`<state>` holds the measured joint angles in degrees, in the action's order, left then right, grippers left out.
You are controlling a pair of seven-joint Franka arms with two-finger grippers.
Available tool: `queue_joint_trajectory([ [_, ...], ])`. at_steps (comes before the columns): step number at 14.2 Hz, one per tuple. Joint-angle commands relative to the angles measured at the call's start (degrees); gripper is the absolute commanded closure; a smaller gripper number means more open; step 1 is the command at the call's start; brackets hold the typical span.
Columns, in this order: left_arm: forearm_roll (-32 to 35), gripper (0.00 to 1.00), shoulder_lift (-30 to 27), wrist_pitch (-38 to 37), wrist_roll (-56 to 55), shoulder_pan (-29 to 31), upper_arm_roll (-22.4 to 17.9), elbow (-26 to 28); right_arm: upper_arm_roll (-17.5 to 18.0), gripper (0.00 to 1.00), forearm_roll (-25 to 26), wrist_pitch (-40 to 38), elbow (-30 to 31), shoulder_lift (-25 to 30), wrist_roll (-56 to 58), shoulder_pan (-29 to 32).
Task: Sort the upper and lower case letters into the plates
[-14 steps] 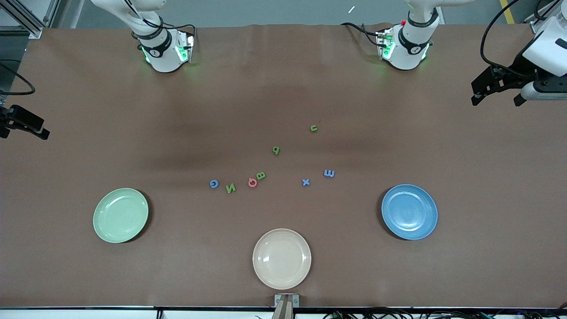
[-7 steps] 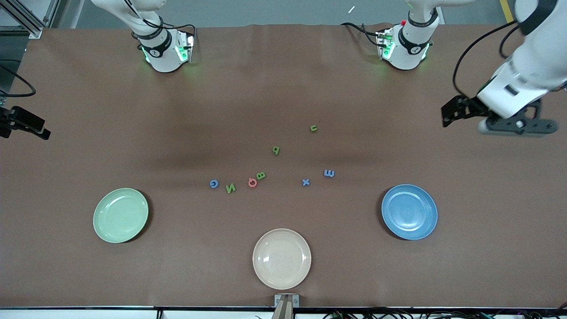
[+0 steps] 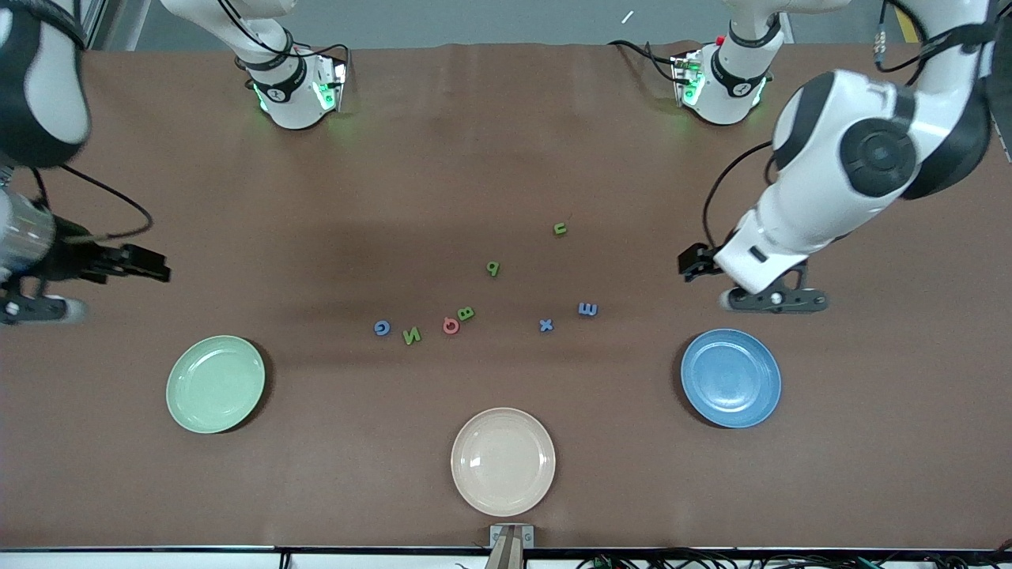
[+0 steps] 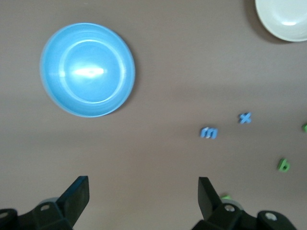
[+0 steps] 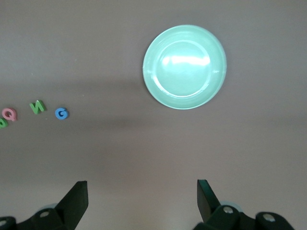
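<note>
You've got the right gripper (image 3: 162, 273) at mid-left of the frame, fingers spread wide and empty, over bare table above the green plate (image 3: 215, 384) at lower left. The letters (image 3: 466, 314) sit scattered in the centre, none on any plate; the cream plate (image 3: 503, 461) is at bottom centre. The left gripper (image 3: 686, 262) is at mid-right, also spread and empty, just above the blue plate (image 3: 730, 378) at lower right. Key relation: the blue m (image 3: 587, 309) lies toward frame centre from the left gripper and slightly lower, much closer than any letter is to the right one, so the left arm looks better placed. Since a second ago both arms swung in from the frame edges; letters and plates unmoved.
</note>
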<state>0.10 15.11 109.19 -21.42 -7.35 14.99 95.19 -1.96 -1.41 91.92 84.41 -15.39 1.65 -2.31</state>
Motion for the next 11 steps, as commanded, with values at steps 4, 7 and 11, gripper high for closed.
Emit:
queue_joint_trajectory([
  [4,5.5,0.07,11.1,11.4,-10.3,-9.2,-0.1,-1.8,-0.2,0.00,-0.6,2.4,-1.0,-5.9,-5.1,-8.9],
  [7,9.8,0.12,16.2,16.4,-13.4,-11.1,-0.1,-1.9,-0.3,0.00,-0.2,7.8,-0.5,-10.1,-14.5,-14.9],
  [11,10.7,0.21,20.0,18.2,-13.4,-11.4,-0.1,1.2,-0.3,0.00,-0.6,20.9,6.7,-13.7,-19.8,-18.5],
])
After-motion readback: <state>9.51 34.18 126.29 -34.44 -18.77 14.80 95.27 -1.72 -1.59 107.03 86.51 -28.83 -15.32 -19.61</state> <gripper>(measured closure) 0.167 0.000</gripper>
